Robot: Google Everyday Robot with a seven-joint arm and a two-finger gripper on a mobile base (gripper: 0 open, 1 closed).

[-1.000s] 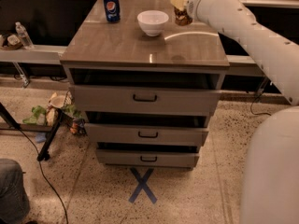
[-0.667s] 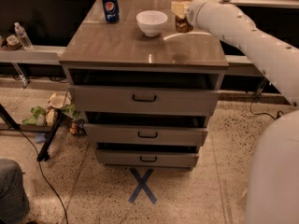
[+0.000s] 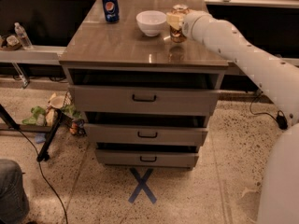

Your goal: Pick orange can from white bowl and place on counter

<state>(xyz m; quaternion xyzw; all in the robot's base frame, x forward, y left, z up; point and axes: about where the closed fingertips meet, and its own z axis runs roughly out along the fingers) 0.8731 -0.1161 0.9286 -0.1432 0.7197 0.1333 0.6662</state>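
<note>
The orange can point(image 3: 179, 31) stands upright just right of the white bowl point(image 3: 151, 22), at or just above the counter point(image 3: 126, 45); I cannot tell whether it touches the top. My gripper point(image 3: 175, 20) is shut on the can's upper half, with a pale finger point(image 3: 173, 20) across its left side. The white arm reaches in from the right. The bowl is empty and sits at the back middle of the counter.
A blue Pepsi can point(image 3: 110, 6) stands at the counter's back left. Three black-handled drawers point(image 3: 144, 98) sit slightly open below. A water bottle point(image 3: 23, 35) is on the left ledge. Bags and a cable lie on the floor at left point(image 3: 51, 115).
The gripper has carried the orange can down and toward the front, to a spot close beside the bowl's right side. The bowl and the Pepsi can have not moved.
</note>
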